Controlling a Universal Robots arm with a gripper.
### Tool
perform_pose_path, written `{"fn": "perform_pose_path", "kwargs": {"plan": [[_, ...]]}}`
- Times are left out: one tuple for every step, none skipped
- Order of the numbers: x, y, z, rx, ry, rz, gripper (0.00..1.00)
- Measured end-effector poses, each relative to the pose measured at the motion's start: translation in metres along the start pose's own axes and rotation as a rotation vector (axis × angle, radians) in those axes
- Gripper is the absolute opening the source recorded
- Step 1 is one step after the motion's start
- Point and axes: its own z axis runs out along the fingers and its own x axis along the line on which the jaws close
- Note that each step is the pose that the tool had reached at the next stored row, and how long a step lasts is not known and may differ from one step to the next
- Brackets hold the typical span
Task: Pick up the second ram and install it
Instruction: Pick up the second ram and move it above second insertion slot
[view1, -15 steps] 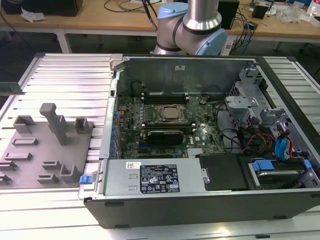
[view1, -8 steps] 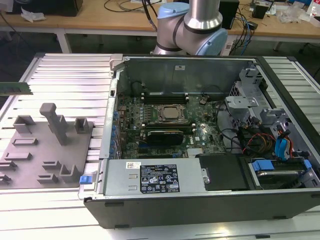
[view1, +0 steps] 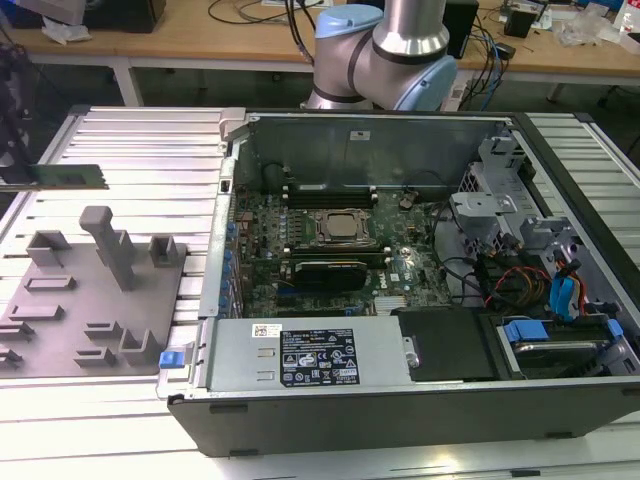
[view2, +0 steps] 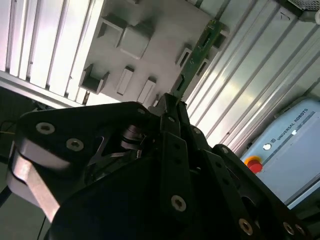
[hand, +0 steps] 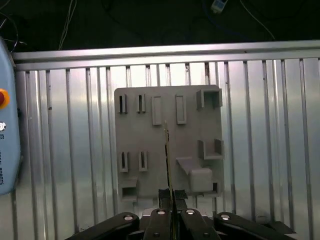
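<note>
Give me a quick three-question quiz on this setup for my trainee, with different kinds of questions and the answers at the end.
1. True or false: the hand is shut on the green memory stick.
2. In the first wrist view, what lies under the stick? A) the grey tray B) a keyboard C) a cardboard box
3. Fill in: in the exterior view, the open computer sits on the exterior view's ____ of the tray.

Key: 1 true; 2 A; 3 right.
</note>
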Motion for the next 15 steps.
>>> {"fn": "perform_pose_path", "kwargs": {"plan": [[-0.0002, -0.0046, -0.0001, 0.0000, 0.0000, 0.000, 0.14], [-0.0007, -0.0128, -0.0002, 0.0001, -0.0001, 0.000, 0.14], [-0.0009, -0.0175, -0.0003, 0.0001, -0.0001, 0.000, 0.14], [-0.0012, -0.0230, -0.0005, 0.0000, 0.0000, 0.000, 0.14], [-0.0015, -0.0280, -0.0006, 0.0001, 0.0000, 0.000, 0.14], [-0.0017, -0.0314, -0.0006, 0.0001, 0.0000, 0.000, 0.14], [-0.0019, -0.0357, -0.0007, 0.0001, -0.0001, 0.000, 0.14], [-0.0021, -0.0390, -0.0008, 0.0000, 0.0000, 0.000, 0.14], [-0.0023, -0.0439, -0.0010, 0.0000, 0.0001, 0.000, 0.14], [-0.0026, -0.0476, -0.0010, 0.0000, 0.0000, 0.000, 0.14], [-0.0029, -0.0535, -0.0011, 0.0001, 0.0001, 0.000, 0.14], [-0.0032, -0.0579, -0.0012, 0.0001, 0.0001, 0.000, 0.14], [-0.0035, -0.0629, -0.0014, -0.0001, 0.0003, 0.000, 0.14], [-0.0040, -0.0704, -0.0015, 0.0000, 0.0003, 0.000, 0.14], [-0.0042, -0.0734, -0.0016, 0.0001, 0.0003, 0.000, 0.14]]}}
